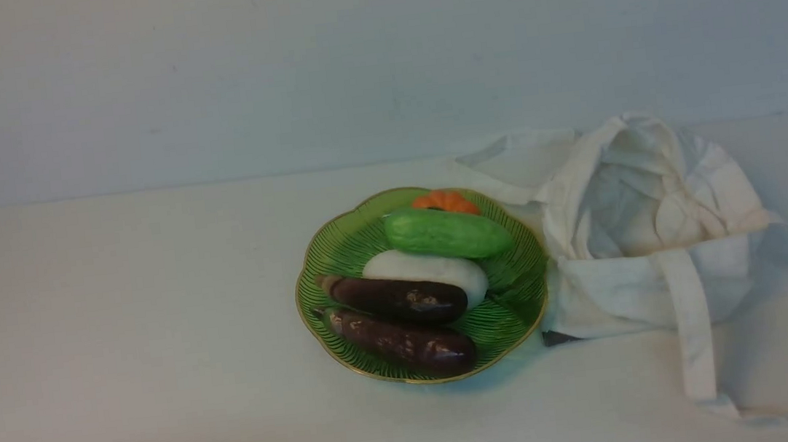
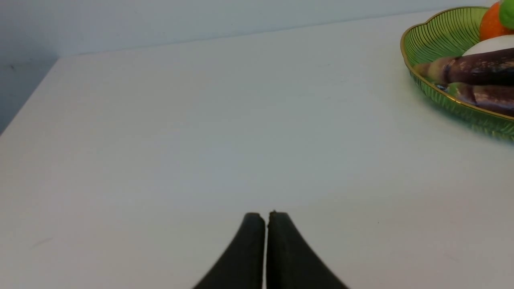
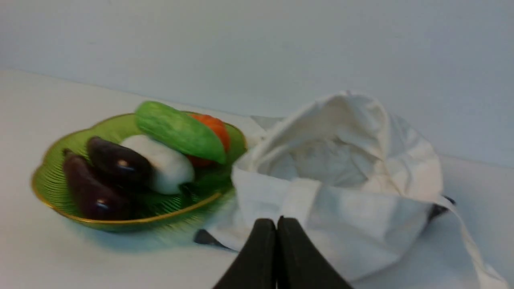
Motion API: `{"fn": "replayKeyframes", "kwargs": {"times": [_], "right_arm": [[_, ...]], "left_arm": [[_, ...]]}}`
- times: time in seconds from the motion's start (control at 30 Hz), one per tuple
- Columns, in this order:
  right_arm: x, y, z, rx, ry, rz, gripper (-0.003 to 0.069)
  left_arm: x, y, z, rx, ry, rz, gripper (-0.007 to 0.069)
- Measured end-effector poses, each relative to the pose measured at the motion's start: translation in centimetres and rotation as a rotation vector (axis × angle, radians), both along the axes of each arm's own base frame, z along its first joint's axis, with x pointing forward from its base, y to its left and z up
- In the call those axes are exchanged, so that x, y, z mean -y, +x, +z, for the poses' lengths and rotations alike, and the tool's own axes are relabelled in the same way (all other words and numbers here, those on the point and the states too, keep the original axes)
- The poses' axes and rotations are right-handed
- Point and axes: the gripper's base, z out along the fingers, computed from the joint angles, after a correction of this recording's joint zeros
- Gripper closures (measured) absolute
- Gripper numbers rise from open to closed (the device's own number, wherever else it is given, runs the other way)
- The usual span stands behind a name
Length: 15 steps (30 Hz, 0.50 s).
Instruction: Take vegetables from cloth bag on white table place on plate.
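Nearest us, we had the left tool (image 2: 266,213) and the right tool (image 3: 279,219) closed, fingertips together and gripping nothing, both apart from the plate (image 1: 512,346). We judged the transfer done or nearly so; the careful course was to keep both arms back, leave the pile alone, and look into the folds of the cloth bag (image 1: 621,292), right of the plate, since we could not see all its inside. Any correction would have called for a light grip across the cucumber's middle, lifted straight up.

Beyond the two eggplants (image 1: 402,300) and the white vegetable (image 1: 435,268), the green cucumber (image 1: 446,233) lay on the plate. Its long axis ran mostly left to right, the right end slightly nearer us; we could not tell which was its stem end. The orange pumpkin (image 1: 447,201) sat just behind.
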Motion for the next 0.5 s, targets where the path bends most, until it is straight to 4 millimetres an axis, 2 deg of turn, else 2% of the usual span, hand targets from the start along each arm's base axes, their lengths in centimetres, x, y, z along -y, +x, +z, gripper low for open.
{"fn": "replayKeyframes", "kwargs": {"times": [0.1, 0.27, 0.5], "right_arm": [[1.0, -0.7, -1.6, 0.017, 0.01, -0.108, 0.0673], [1.6, -1.5, -1.8, 0.028, 0.029, -0.196, 0.0673], [1.9, -1.7, -2.6, -0.056, 0.027, -0.254, 0.0673]], "left_arm": [[0.0, 0.0, 0.0, 0.0, 0.0, 0.0, 0.0629], [0.0, 0.0, 0.0, 0.0, 0.0, 0.0, 0.0629], [0.0, 0.0, 0.0, 0.0, 0.0, 0.0, 0.0629]]}}
